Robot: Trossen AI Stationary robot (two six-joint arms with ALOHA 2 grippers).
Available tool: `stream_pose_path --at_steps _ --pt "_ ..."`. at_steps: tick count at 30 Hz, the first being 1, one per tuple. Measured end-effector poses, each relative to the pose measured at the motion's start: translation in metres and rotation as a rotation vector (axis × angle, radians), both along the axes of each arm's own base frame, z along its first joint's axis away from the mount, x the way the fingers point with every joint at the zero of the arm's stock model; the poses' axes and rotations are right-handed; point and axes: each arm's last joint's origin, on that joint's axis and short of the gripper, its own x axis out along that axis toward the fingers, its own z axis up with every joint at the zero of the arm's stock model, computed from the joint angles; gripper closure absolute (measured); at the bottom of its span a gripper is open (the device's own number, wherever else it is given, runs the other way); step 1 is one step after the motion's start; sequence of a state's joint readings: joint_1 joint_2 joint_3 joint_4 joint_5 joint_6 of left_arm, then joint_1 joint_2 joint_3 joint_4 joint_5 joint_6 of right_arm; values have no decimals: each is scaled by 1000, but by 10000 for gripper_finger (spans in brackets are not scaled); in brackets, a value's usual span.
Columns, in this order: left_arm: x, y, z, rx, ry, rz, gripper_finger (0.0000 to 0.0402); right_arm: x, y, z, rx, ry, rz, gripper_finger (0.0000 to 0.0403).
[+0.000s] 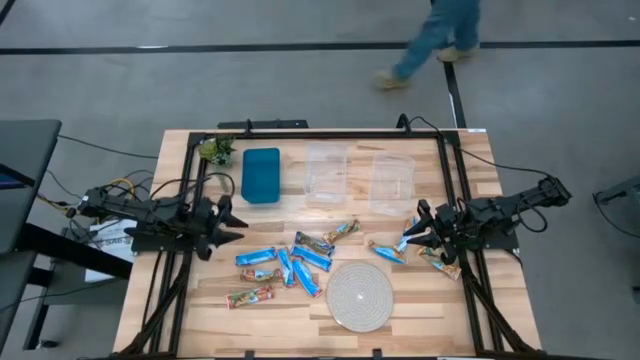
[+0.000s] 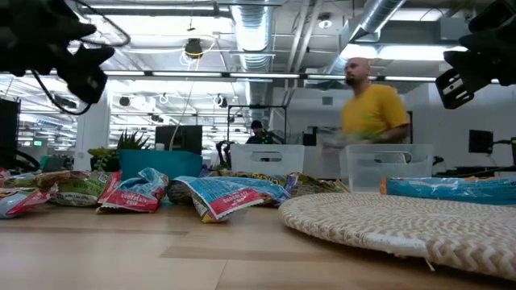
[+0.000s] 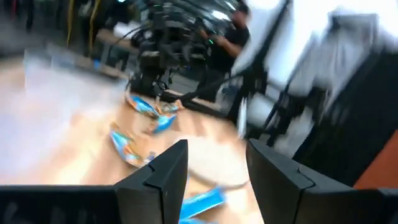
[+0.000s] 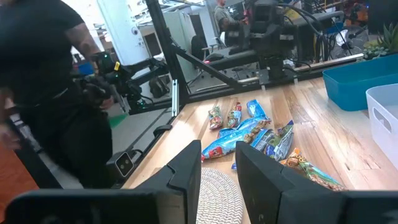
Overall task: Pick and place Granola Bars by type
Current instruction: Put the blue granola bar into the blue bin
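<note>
The Granola Bars [image 1: 290, 262] lie scattered across the middle of the wooden surface [image 1: 180, 310], a few near the right tool [image 1: 418, 232]. Both tools hover fingers apart and empty (the left tool [image 1: 232, 222] at the opposite side).

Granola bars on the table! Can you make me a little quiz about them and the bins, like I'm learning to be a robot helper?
1. Pick one: what colour is the bin that is not see-through?
A. red
B. blue
C. yellow
2. True or false: the left gripper or the right gripper is holding one of the granola bars in its fingers.
3. Fill the gap: beside the coloured bin stand ___ clear bins.

Key: 1 B. 2 False, both sets of fingers are open with nothing in them, one at each side of the table. 3 two.
</note>
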State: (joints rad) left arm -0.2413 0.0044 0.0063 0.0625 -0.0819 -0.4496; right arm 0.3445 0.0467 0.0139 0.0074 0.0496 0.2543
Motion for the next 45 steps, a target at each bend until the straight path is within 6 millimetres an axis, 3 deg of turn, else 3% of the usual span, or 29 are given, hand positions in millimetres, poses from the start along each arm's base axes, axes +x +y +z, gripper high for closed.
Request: stream_pose_path --at_steps 4,10,16,21,24,30,36,41,45 --pt "0 2 0 -314 43 52 246 0 0 0 0 0 0 310" --pt "0 5 1 -519 35 128 246 0 0 0 0 0 0 310" --pt "0 11 4 -552 -46 328 246 0 0 0 0 0 0 310" --pt "3 8 13 -449 -27 259 246 0 0 0 0 0 0 310" --pt "10 6 30 -432 20 253 246 0 0 0 0 0 0 310" --pt "44 -6 52 -273 414 221 246 0 0 0 0 0 0 310" --pt "94 -23 68 -72 869 114 246 0 0 0 0 0 0 310" --pt "131 -34 61 81 1222 44 246 0 0 0 0 0 0 310" --pt "151 -41 40 134 1447 -21 246 0 0 0 0 0 -1 310"
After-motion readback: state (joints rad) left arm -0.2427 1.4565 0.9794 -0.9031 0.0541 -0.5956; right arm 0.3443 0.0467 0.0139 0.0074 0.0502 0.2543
